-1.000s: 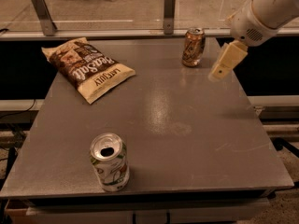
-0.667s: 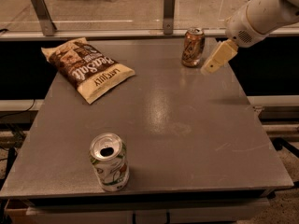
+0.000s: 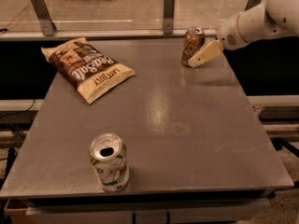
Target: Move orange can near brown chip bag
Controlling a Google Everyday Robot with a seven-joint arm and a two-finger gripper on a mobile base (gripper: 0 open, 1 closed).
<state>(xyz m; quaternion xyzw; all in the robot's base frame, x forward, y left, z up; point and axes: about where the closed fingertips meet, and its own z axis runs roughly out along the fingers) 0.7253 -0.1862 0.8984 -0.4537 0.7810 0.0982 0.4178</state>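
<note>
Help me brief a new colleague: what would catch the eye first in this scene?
The white arm reaching in from the upper right, with its gripper right beside the orange can at the far edge of the table. Next, the chip bag lying flat at far left, and the opened white can standing alone near the front edge.

Orange can point(image 3: 191, 44) partly behind gripper point(image 3: 198, 60)

Cam looks down over table point(image 3: 187, 125) from front; end effector point(image 3: 200, 58) far-right.
</note>
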